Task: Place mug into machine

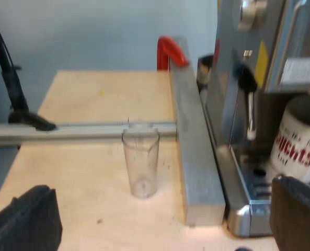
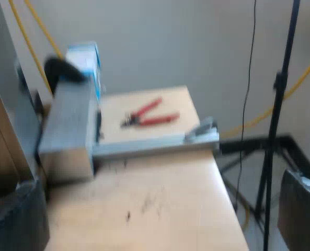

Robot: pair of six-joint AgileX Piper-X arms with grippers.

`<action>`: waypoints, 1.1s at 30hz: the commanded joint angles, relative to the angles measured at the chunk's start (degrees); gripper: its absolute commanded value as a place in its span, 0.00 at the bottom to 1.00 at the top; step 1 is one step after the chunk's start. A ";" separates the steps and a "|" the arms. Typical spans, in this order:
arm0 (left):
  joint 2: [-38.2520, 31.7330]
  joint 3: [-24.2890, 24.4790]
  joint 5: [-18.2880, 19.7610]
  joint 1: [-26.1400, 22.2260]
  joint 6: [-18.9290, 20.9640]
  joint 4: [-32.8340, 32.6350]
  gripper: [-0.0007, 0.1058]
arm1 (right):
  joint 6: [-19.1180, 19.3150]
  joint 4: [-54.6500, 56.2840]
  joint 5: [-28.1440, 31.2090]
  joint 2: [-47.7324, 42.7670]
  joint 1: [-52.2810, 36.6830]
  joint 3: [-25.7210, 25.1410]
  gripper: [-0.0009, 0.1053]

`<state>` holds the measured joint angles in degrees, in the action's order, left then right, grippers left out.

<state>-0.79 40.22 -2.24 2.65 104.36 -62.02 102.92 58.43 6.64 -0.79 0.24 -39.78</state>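
A white mug (image 1: 300, 144) with red lettering stands on the drip tray (image 1: 249, 183) at the front of the espresso machine (image 1: 233, 78). My left gripper (image 1: 162, 209) is open over the wooden table, holding nothing. One of its fingers (image 1: 296, 214) is close in front of the mug and apart from it. A clear measuring glass (image 1: 140, 164) stands upright on the table just beyond the gap between the fingers. My right gripper (image 2: 157, 219) is open above the bare table top, with nothing between its fingers.
A metal beam (image 1: 196, 157) lies along the machine's base, with a cross rail (image 1: 81, 130) and a red clamp (image 1: 170, 52). Near the right gripper are a metal block (image 2: 66, 130), red-handled pliers (image 2: 149, 117), a blue box (image 2: 84, 63) and a black stand (image 2: 275, 130) beyond the table's edge.
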 commanded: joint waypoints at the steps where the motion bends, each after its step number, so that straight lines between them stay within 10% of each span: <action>1: -7.74 -2.98 -1.03 0.00 0.13 2.34 0.77 | 2.78 -0.91 -0.48 -2.26 0.05 3.86 0.86; 12: -7.65 -10.93 0.31 0.00 0.30 3.80 0.77 | 2.85 -0.16 -0.48 -2.11 0.05 9.94 0.86; 33: -7.65 -11.66 4.82 0.00 0.29 5.45 0.77 | 2.75 -0.17 -0.48 -2.11 0.05 9.90 0.86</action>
<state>-0.68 28.54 2.36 2.65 104.36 -57.24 105.15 58.89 6.64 -0.79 0.24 -29.67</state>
